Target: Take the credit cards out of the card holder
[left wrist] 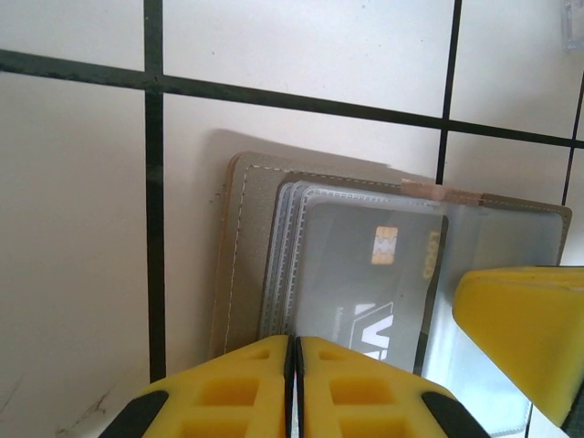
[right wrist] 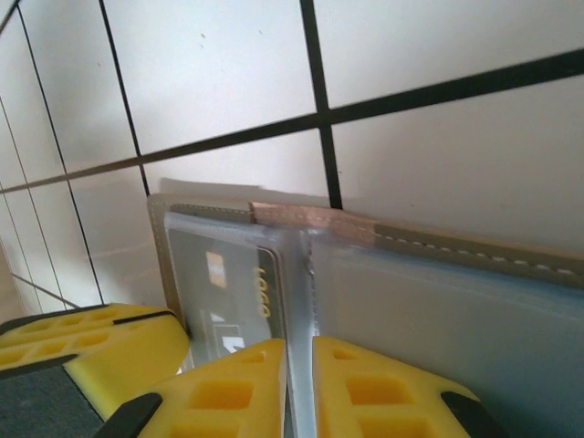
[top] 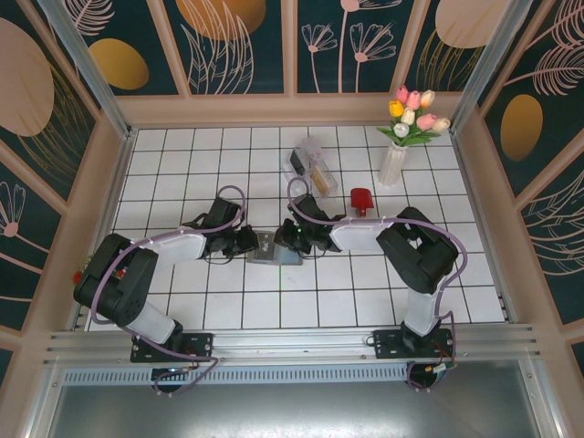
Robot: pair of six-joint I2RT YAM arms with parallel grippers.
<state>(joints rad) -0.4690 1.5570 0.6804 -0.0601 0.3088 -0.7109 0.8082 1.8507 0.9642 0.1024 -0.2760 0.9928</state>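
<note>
The bench (top: 182, 164) under me is white tile with a black grid. It is boxed in by pale wooden framing and dark teal wall panels (top: 237, 46) painted with gold ovals and pale flower outlines. At the far right stands a white vase of pink and yellow tulips (top: 394, 160). At the far middle is a clear plastic box (top: 315, 164), and a small red object (top: 361, 198) lies just to its right.

The small flat grey-brown folding card holder (top: 274, 251) lies open on the tiles at the middle of the bench, between my two arms. Its long axis runs left to right, with the inner panels facing up. Its clear plastic sleeves (left wrist: 283, 265) are stacked over the stitched panel. A dark card with a gold chip (left wrist: 365, 274) sits inside one of them, on the side nearer my left arm. A copper-brown strip (right wrist: 310, 219) marks the far edge at the fold.

My left gripper (left wrist: 294, 374) is at the holder's left end. Its yellow fingers are pressed together to a hairline, and the sleeve edges run in between them, so it appears to pinch the sleeves. My right gripper (right wrist: 299, 383) is at the holder's right part. Its jaws are slightly open over the seam of a clear sleeve.
</note>
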